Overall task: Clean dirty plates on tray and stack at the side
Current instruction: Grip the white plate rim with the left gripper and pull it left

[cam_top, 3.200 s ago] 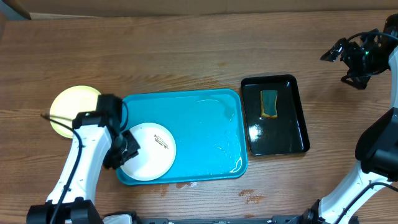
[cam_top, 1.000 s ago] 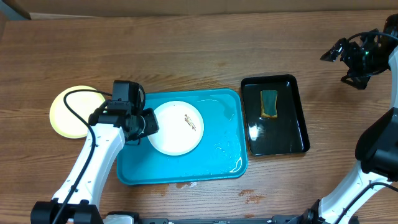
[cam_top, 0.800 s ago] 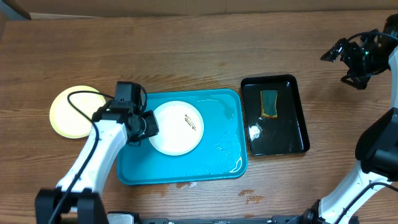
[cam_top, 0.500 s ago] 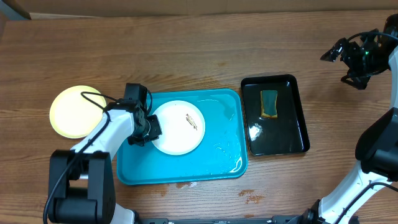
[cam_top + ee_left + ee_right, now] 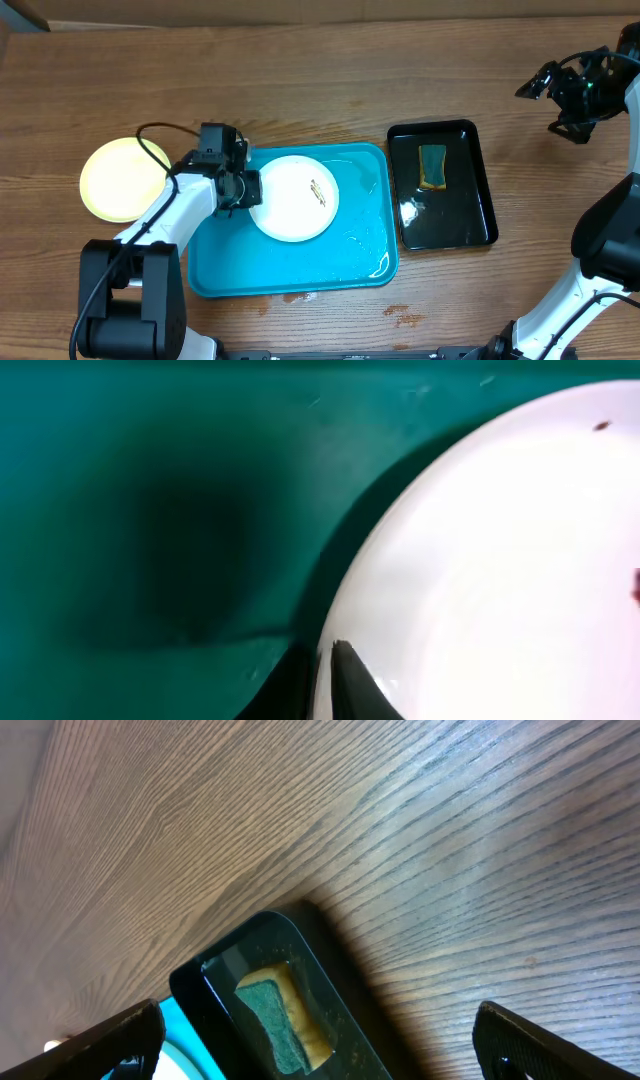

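Observation:
A white plate (image 5: pixel 295 197) with a small dark smear lies in the upper middle part of the turquoise tray (image 5: pixel 340 255). My left gripper (image 5: pixel 247 188) is shut on the plate's left rim; the left wrist view shows the rim (image 5: pixel 480 560) pinched between the dark fingers (image 5: pixel 325 680) over the tray floor (image 5: pixel 150 510). A pale yellow-green plate (image 5: pixel 120 180) lies on the table left of the tray. My right gripper (image 5: pixel 560 85) is open and empty, raised at the far right; its fingers show at the edges of the right wrist view (image 5: pixel 320 1045).
A narrow glossy black tray (image 5: pixel 445 215) stands right of the turquoise tray, with a green and yellow sponge (image 5: pixel 432 166) in its upper part; both show in the right wrist view, tray (image 5: pixel 210 985) and sponge (image 5: pixel 275 1020). A cardboard wall runs along the table's back edge.
My left gripper has carried the white plate from the tray's lower left up and to the right, then a little further right. The right arm has not moved.

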`<state>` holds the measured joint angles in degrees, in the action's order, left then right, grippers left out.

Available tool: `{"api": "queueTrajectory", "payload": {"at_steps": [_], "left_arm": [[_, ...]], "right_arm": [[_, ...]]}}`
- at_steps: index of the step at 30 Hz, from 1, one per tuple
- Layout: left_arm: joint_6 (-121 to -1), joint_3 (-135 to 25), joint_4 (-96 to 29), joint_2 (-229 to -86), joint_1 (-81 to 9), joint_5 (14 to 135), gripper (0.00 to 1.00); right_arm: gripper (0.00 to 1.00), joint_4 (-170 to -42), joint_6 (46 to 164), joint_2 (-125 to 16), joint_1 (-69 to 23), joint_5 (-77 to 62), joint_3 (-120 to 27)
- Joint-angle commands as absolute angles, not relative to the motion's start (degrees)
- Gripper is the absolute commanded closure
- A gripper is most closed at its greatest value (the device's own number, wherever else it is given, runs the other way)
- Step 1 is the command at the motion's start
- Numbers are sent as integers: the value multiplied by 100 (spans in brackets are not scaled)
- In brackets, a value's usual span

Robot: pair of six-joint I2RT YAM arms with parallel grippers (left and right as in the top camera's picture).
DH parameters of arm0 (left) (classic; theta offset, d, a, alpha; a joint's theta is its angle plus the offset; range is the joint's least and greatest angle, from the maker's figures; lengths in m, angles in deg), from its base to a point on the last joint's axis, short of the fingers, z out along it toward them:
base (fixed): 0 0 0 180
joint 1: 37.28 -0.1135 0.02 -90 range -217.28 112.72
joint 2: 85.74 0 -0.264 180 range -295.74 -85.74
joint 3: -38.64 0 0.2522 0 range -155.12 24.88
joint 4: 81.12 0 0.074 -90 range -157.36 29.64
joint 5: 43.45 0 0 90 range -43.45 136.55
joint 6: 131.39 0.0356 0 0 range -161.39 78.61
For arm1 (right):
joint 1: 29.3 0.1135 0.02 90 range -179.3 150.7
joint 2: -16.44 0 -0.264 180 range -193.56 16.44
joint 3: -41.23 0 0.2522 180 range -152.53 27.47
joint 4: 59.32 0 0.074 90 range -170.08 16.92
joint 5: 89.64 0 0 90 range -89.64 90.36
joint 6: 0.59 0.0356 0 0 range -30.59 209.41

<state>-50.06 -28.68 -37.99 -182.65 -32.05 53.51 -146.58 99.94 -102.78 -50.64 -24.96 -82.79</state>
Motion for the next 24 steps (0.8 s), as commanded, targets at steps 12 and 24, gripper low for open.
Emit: {"api": "queueTrajectory", "payload": {"at_steps": [12,24], "left_arm": [[-4759,-3021,-3740,-18350,-3078,5670,81],[-4980,-3021,-3045,-18350,-3078,6162,75]], "right_arm": [[0,-14640,10013,-10251,-5064,-2559,-8436],[0,-14540,10016,-10251,-5064,-2634,-8436]]}}
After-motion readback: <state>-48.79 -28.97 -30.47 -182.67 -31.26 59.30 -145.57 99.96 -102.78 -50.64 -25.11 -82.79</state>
